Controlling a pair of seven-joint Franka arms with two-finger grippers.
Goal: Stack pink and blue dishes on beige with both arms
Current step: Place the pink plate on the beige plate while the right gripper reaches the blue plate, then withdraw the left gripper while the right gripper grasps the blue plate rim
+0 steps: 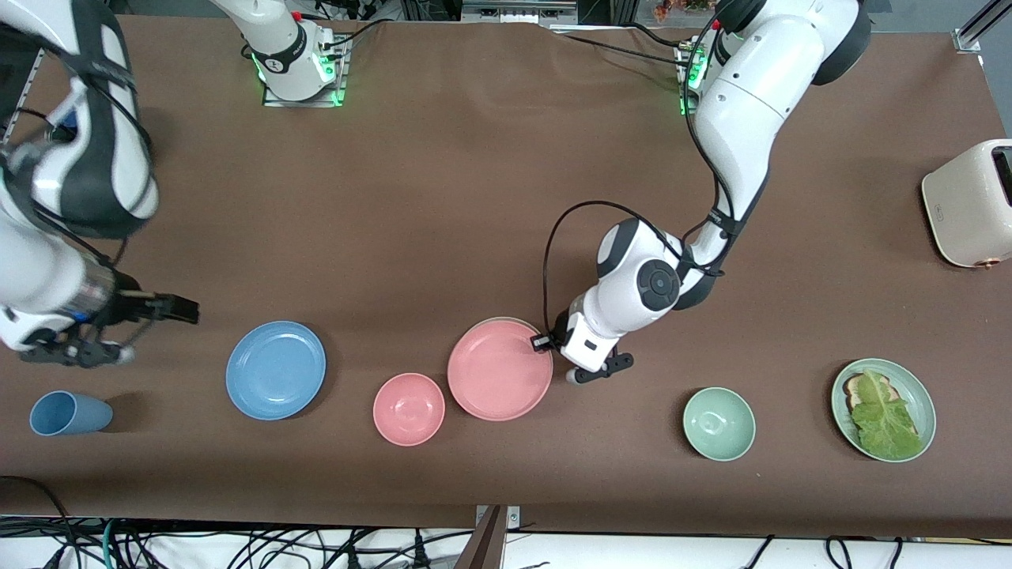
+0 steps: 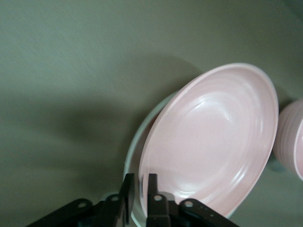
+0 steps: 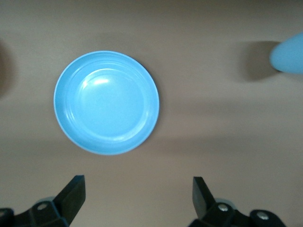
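Pink plate (image 2: 213, 142), atop beige plate (image 2: 135, 156), is being released by left gripper (image 2: 138, 196); right gripper (image 3: 137, 194) hovers wide-spread.

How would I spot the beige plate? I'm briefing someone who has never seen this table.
On the brown table, find the left gripper low at the pink plate beside the pink bowl. The beige plate lies under that pink plate, only a pale rim showing, unlike the blue plate lying bare.

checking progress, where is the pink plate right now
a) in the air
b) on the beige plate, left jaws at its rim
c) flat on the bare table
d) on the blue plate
b: the pink plate lies on the beige plate, with the left gripper opening at its rim.
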